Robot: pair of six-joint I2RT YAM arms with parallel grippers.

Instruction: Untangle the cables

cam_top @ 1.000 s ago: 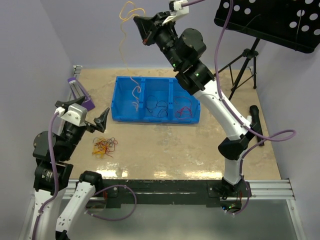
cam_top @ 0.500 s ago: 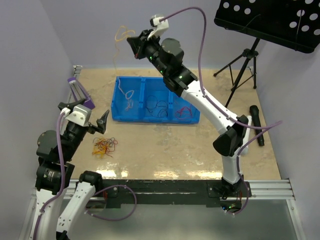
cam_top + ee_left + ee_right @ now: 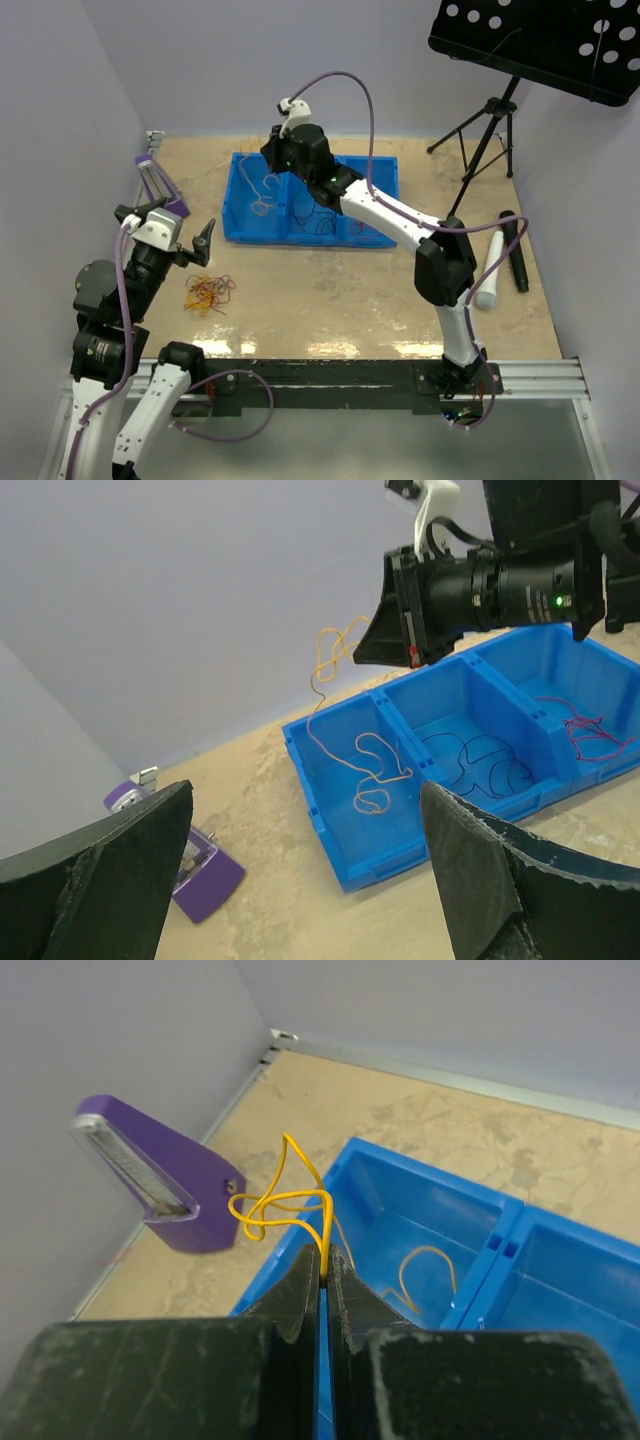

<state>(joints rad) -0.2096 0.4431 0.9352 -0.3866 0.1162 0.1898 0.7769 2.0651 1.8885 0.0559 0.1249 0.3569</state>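
A clump of red, yellow and orange cables (image 3: pixel 208 293) lies on the table just in front of my left gripper (image 3: pixel 175 237), which hangs open and empty above it. In the left wrist view that gripper (image 3: pixel 300 880) spreads wide with the blue bin and my right gripper seen between its fingers. My right gripper (image 3: pixel 273 153) hovers over the left compartment of the blue bin (image 3: pixel 238 232). It is shut (image 3: pixel 324 1260) on a thin yellow cable (image 3: pixel 285 1200), which loops above the fingertips. The cable's lower part (image 3: pixel 375 780) rests coiled in that compartment.
A black cable (image 3: pixel 480 760) lies in the bin's middle compartment and a red one (image 3: pixel 585 730) in the right. A purple device (image 3: pixel 160 185) leans at the left wall. A tripod (image 3: pixel 490 130) and a black and a white cylinder (image 3: pixel 505 255) are at the right.
The right arm has come down and forward from high above the table to just over the bin, lowering the yellow cable into the left compartment. The left arm has barely moved.
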